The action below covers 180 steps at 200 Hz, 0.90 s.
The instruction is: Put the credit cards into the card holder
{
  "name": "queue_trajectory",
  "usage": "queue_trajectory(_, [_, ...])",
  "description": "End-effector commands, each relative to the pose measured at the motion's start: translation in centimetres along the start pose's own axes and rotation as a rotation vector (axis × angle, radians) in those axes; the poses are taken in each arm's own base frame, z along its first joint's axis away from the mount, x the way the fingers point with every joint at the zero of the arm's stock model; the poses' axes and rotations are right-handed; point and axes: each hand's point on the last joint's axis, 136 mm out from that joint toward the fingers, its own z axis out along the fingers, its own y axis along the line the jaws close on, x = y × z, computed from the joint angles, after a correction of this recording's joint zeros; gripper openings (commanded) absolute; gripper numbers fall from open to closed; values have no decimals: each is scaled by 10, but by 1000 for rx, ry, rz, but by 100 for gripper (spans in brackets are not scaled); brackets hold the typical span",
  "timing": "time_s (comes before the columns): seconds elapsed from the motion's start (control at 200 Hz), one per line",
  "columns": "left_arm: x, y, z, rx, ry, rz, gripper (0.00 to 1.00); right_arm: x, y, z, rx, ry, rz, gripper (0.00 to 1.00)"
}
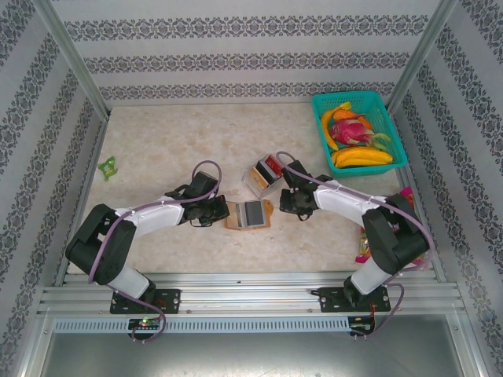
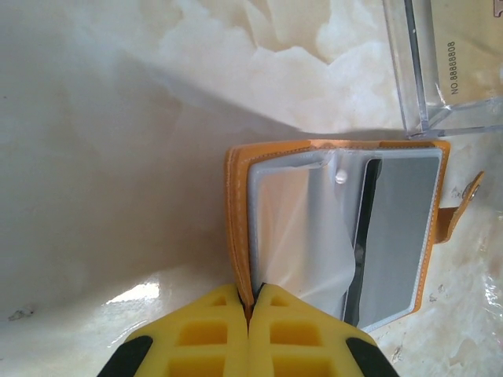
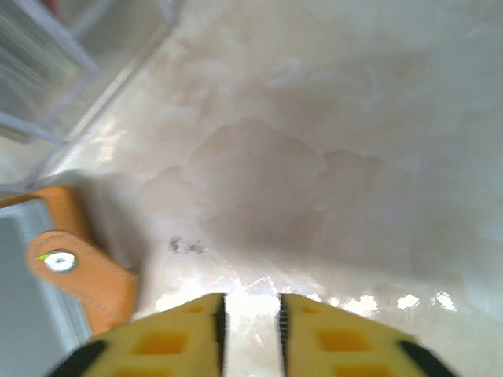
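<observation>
The card holder [image 1: 248, 214] lies open on the table, orange-tan outside with clear grey sleeves inside [image 2: 393, 236]. My left gripper [image 1: 222, 212] is shut on its left cover edge, the yellow fingers [image 2: 212, 330] pinching the orange rim. A dark card edge [image 2: 366, 236] shows in the right sleeve. More credit cards stand in a clear plastic box [image 1: 263, 174] just behind the holder, a red one [image 1: 273, 165] and a tan one [image 2: 464, 55] among them. My right gripper [image 1: 284, 198] hovers right of the holder, open a little [image 3: 251, 330], with only bare table between its fingers. The holder's snap strap [image 3: 75, 271] lies to its right.
A teal basket [image 1: 393, 129] of toy fruit stands at the back right. A small green toy [image 1: 108, 166] lies far left. Colourful packets [image 1: 363, 250] sit by the right arm's base. Patterned walls enclose the table.
</observation>
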Motion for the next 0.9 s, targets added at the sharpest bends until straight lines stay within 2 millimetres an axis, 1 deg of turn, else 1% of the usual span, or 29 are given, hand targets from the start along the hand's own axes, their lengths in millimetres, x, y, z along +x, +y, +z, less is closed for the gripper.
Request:
queue_trajectory(0.0, [4, 15, -3, -62, 19, 10, 0, -1, 21, -7, -78, 15, -16, 37])
queue_trajectory(0.075, [3, 13, -4, -56, 18, 11, 0, 1, 42, -5, -103, 16, -65, 43])
queue_trajectory(0.155, [2, 10, -5, -46, 16, 13, 0, 3, 52, 3, -70, 27, -95, 46])
queue_trajectory(0.2, [3, 10, -5, -44, 20, 13, 0, 2, 52, 5, -22, 18, -113, 47])
queue_trajectory(0.28, [3, 9, -6, -39, 18, 13, 0, -1, 54, 10, 35, -3, -137, 53])
queue_trajectory(0.325, [3, 8, -7, -39, 17, 15, 0, -1, 56, 13, 52, 2, -151, 54])
queue_trajectory(0.415, [3, 8, -7, -39, 20, 17, 0, 0, 47, 20, 148, 4, -168, 55])
queue_trajectory(0.46, [3, 7, -8, -38, 20, 18, 0, 0, 39, 23, 205, 7, -170, 54])
queue_trajectory(0.55, [2, 7, -10, -42, 16, 20, 0, 5, 32, 28, 236, 25, -182, 49])
queue_trajectory(0.605, [2, 7, -11, -45, 17, 23, 0, 6, 31, 28, 230, 23, -187, 42])
queue_trajectory(0.649, [2, 7, -12, -48, 19, 27, 0, 5, 29, 25, 236, 15, -187, 37])
queue_trajectory(0.799, [0, 9, -16, -78, 20, 42, 0, 1, 23, 13, 226, -12, -173, 29])
queue_trajectory(0.894, [-1, 7, -19, -84, 21, 58, 0, 4, 18, 11, 192, -1, -149, 20])
